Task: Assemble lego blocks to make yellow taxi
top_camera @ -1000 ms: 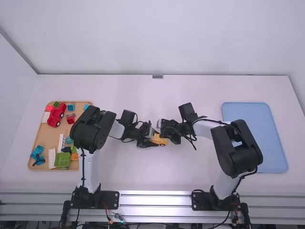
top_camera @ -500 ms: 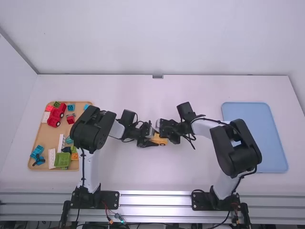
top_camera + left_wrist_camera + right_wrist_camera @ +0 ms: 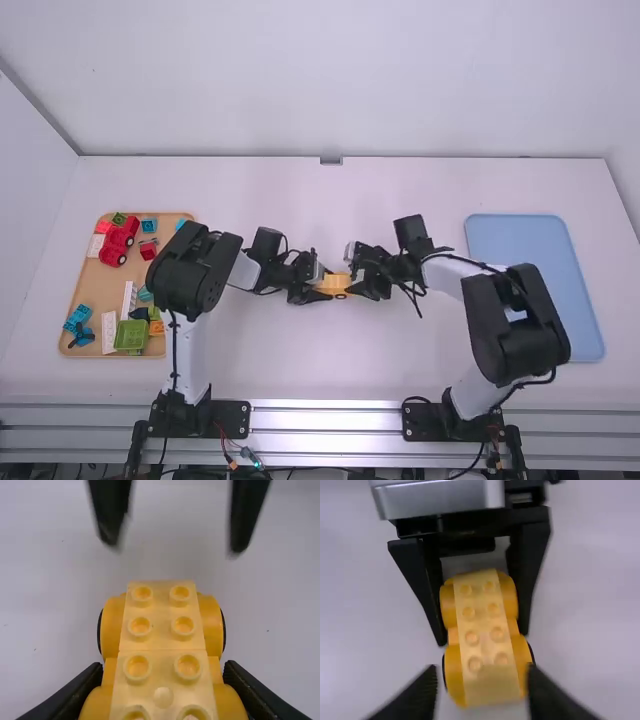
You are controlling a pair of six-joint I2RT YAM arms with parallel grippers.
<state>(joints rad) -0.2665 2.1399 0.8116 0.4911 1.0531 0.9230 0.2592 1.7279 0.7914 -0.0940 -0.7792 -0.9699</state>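
Observation:
My left gripper [image 3: 322,289], near the middle of the table, holds a yellow car body [image 3: 336,283]; my right gripper [image 3: 354,280] is just to its right. In the left wrist view, the left gripper [image 3: 162,680] has one finger pressed to each side of the car body [image 3: 162,640], which has pale studs along its top and rounded wheel covers. The right gripper's two fingers stand apart beyond its far end. In the right wrist view, the right gripper [image 3: 482,692] is open around the near end of the car body [image 3: 482,630], fingers clear of its sides.
A wooden tray [image 3: 90,270] on the left holds a red vehicle [image 3: 119,240], a green block [image 3: 131,335] and several other loose blocks. On the right lies a light blue tray [image 3: 545,290]. White table surface surrounds both grippers.
The right arm has drawn back to the right from the yellow car body, uncovering more of it, and its gripper has let go. The left arm has stayed nearly still.

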